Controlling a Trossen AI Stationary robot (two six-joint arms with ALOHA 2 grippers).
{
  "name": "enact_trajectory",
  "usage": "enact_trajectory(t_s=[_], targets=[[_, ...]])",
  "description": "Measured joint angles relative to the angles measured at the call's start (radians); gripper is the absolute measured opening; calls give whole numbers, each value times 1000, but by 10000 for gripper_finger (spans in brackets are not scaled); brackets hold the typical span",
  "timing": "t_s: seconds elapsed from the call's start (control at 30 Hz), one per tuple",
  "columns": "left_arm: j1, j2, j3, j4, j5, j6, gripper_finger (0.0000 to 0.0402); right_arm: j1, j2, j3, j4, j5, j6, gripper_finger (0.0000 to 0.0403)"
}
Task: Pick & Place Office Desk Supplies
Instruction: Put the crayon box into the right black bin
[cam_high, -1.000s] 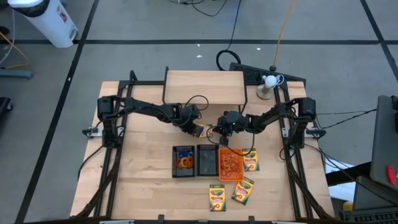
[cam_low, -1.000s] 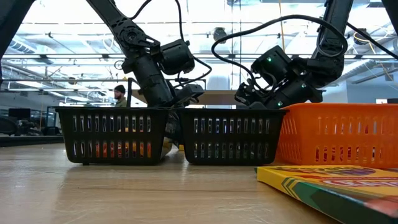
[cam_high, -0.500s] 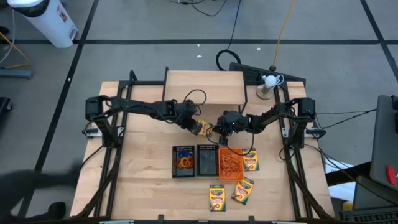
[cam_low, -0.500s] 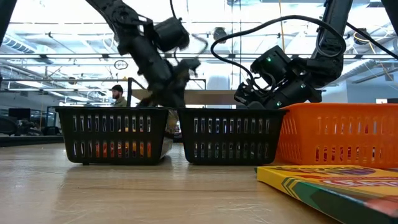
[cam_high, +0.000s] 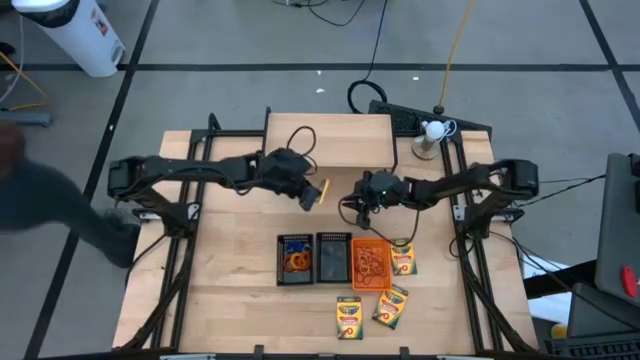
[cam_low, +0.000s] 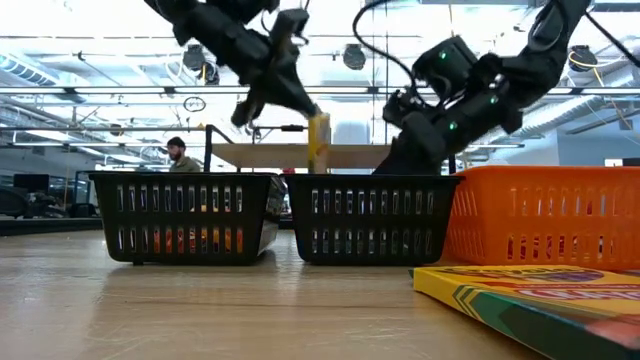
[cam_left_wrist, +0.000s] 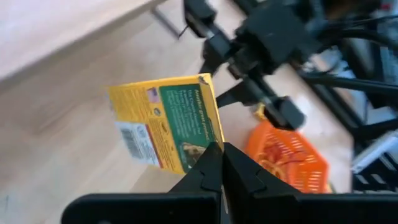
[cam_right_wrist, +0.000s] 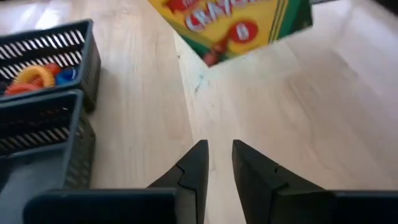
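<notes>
Starting at the table's near edge, two crayon boxes (cam_high: 349, 317) (cam_high: 391, 306) lie loose, not yet sorted, and a third (cam_high: 403, 258) rests just beside the orange tray (cam_high: 371, 262) on its right. Behind them the three trays stand in a row: the left black tray (cam_high: 295, 259) holds coloured rubber bands (cam_high: 296, 262), the middle black tray (cam_high: 332, 258) looks empty of boxes as far as I can tell, and the orange one carries more bands.

Farther back, over the table's middle, my left gripper (cam_left_wrist: 219, 163) is pinched tight on the upper edge of a crayon box (cam_left_wrist: 166, 127), lifted clear of the wood. My right gripper (cam_right_wrist: 217, 157) hangs close by, facing that box, its fingers (cam_right_wrist: 194, 163) slightly parted and holding nothing.

I judge the bands mostly binned and the boxes largely still to place.
</notes>
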Motion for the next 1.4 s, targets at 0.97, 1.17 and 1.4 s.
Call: enact_trajectory(t_s=[0.97,1.17,1.4], targets=[[-165,-52,-2,138,395,102,0,0,-773,-413,64,2,253,8],[-213,-52,-2,141,376,103,0,0,-833,-457,110,-2,307,8],[-277,-45,-2,139,295,117,0,0,-842,-462,109,-4,311,8]])
